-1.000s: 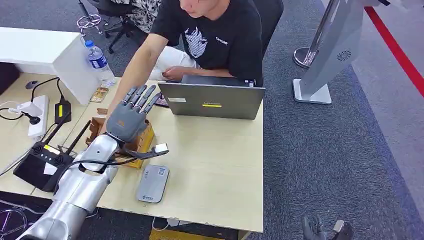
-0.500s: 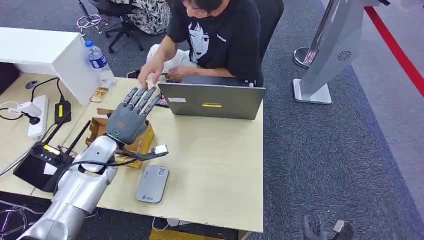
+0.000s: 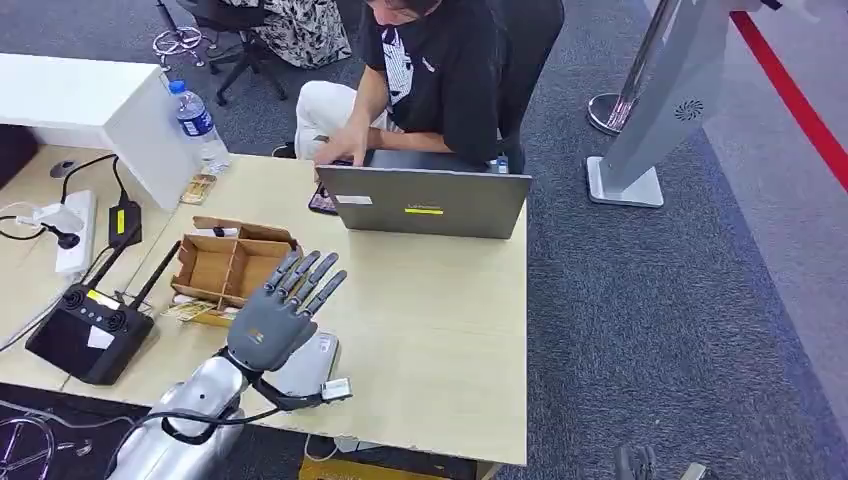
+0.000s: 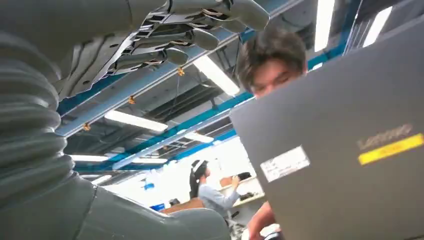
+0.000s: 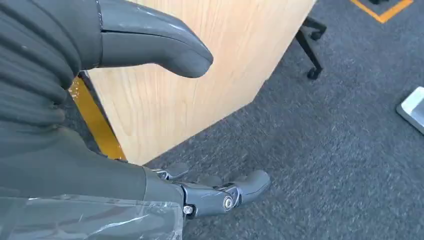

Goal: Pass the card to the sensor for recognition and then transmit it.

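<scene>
My left hand (image 3: 277, 318) hovers over the front of the desk with its fingers spread and nothing in it; its straight fingers (image 4: 192, 37) also show in the left wrist view. Under it lies the flat grey sensor (image 3: 308, 368), partly hidden by the hand. A few yellowish cards (image 3: 190, 312) lie by the front of the open cardboard box (image 3: 228, 265). My right hand (image 5: 125, 170) hangs empty beside the desk's side panel, fingers apart, above the carpet.
A person sits behind the grey laptop (image 3: 425, 200) with a hand (image 3: 338, 152) at its left corner. A black controller (image 3: 88, 340), a power strip (image 3: 75, 232) and a water bottle (image 3: 197, 122) stand on the left. A white stand (image 3: 650, 130) is on the carpet to the right.
My left hand has drawn back from above the cardboard box to above the grey sensor. The person's arm, stretched toward my hand before, has pulled back to the laptop.
</scene>
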`<action>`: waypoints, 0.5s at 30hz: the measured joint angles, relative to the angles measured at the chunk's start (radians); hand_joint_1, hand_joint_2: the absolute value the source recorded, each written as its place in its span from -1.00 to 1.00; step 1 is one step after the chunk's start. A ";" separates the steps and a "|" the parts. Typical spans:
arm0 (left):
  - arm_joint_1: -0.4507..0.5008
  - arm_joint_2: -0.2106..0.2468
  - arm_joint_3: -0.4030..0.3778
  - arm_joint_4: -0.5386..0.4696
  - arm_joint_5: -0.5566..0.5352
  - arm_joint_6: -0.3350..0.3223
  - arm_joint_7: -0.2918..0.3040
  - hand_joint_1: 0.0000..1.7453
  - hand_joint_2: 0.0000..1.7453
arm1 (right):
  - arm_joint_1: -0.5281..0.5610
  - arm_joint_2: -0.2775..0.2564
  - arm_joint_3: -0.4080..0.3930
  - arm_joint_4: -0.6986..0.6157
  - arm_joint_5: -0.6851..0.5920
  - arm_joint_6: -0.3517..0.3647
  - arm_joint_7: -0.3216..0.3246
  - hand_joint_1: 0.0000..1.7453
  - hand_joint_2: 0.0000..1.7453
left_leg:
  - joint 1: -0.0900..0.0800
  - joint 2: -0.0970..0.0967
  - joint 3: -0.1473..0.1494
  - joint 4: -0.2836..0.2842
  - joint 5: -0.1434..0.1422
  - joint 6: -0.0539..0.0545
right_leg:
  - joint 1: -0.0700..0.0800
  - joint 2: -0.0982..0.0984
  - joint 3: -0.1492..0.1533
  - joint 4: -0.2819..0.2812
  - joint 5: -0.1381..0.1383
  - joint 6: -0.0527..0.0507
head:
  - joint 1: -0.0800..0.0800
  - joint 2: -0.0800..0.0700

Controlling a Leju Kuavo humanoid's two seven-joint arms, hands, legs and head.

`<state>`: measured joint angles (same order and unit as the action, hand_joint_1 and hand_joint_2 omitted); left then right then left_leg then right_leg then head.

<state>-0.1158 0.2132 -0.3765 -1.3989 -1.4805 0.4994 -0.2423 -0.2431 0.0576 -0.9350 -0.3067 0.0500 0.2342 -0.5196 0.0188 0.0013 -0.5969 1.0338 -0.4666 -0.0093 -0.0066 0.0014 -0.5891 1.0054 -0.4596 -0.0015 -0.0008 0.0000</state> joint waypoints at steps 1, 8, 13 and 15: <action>0.010 0.000 0.000 -0.015 0.006 0.001 -0.003 -1.00 1.00 | 0.000 -0.001 -0.002 -0.001 0.000 0.000 0.000 -1.00 1.00 | 0.000 0.000 0.000 0.000 0.000 0.000 | 0.000 0.000 0.000 0.000 0.000 0.000 | -0.001 0.000; 0.069 0.011 0.018 -0.116 0.074 -0.032 -0.028 -1.00 1.00 | 0.007 -0.005 -0.020 -0.003 -0.005 0.002 -0.007 -1.00 1.00 | 0.000 0.000 0.000 0.000 0.000 0.000 | 0.000 0.000 0.001 0.000 0.000 0.000 | 0.000 0.000; 0.107 0.013 0.063 -0.128 0.105 -0.077 -0.058 -1.00 1.00 | 0.035 -0.029 -0.042 -0.004 -0.039 0.046 -0.012 -1.00 1.00 | 0.000 -0.003 -0.001 0.000 0.000 0.000 | 0.000 -0.003 0.000 0.000 0.000 0.000 | 0.000 0.000; 0.105 0.003 0.063 -0.124 0.097 -0.088 -0.056 -1.00 1.00 | 0.045 -0.048 -0.053 -0.004 -0.047 0.062 -0.009 -1.00 1.00 | 0.000 -0.003 -0.001 0.000 0.000 0.000 | 0.000 -0.003 0.000 0.000 0.000 0.000 | 0.000 0.000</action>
<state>-0.0105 0.2163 -0.3140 -1.5232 -1.3836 0.4112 -0.2979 -0.1980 0.0099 -0.9884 -0.3109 0.0034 0.2960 -0.5287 0.0188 -0.0020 -0.5980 1.0337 -0.4666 -0.0092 -0.0066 -0.0020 -0.5890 1.0053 -0.4599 -0.0012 -0.0008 0.0000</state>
